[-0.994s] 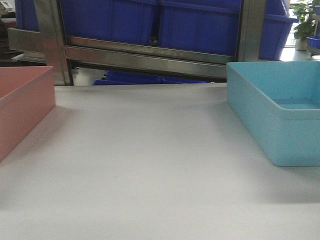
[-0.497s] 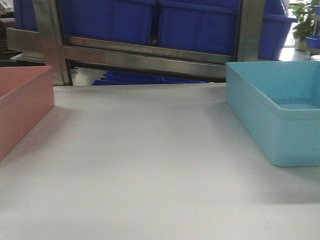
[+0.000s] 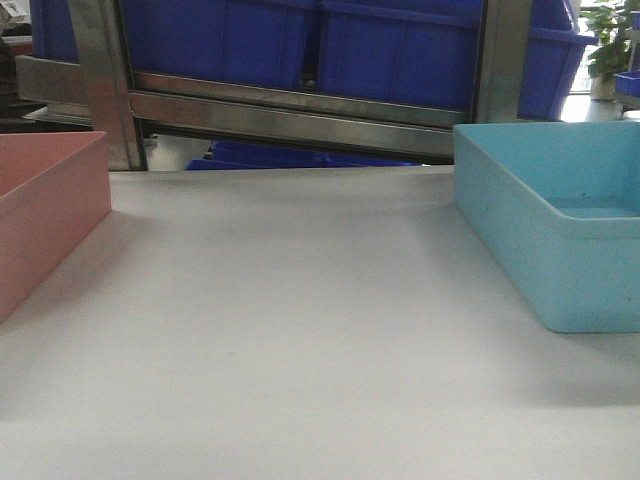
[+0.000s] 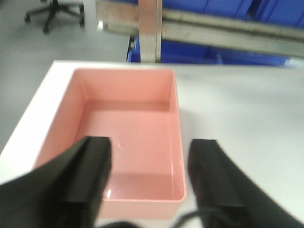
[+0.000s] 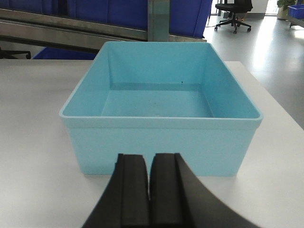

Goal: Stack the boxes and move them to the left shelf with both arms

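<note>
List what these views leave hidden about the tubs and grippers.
- Front view: the pink tub is cut by the left edge, the blue tub by the right; no gripper shows.
- Left wrist view, blurred: the left gripper covers part of the pink tub's near wall; its height above the tub is unclear.
- Right wrist view: the right gripper covers part of the blue tub's near wall.

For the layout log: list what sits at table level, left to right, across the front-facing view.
pink box → bare stretch of white tabletop → light blue box
</note>
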